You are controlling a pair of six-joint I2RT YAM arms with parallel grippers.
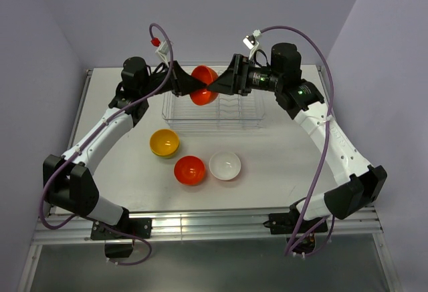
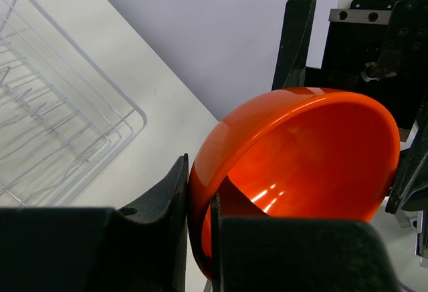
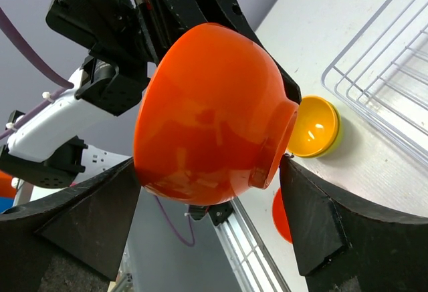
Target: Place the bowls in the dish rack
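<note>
"Orange-red plastic, glossy, and you have it in mid-air. Your left gripper (image 1: 192,89) is pinched onto the rim of the orange-red bowl (image 1: 203,83), with one finger (image 2: 164,200) outside the wall and one inside."

"So the first risk is on the left?"

"Yes. A thin rim pinch on slick plastic can pivot. If you let go there before the other side bears, the bowl drops onto the middle of the dish rack (image 1: 234,117) beneath it, or bounces past it."

"And the right?"

"Your right gripper (image 1: 214,87) stands spread around the bowl, one finger by the rim and the other against the foot. I cannot tell whether it is pressing or only flanking. Squeezing rim-to-foot on a round wall could squirt the bowl out sideways."

"Anything below to mind?"

"The rack is see-through with thin ribs, so you will find the slot hard to judge, and a tilted bowl may catch a rib and tip out. Nearer you on the tabletop (image 1: 287,165), the yellow bowl (image 1: 164,142), the red bowl (image 1: 189,170) and the white bowl (image 1: 225,165) lie apart from the rack. A falling bowl could knock them."
</note>
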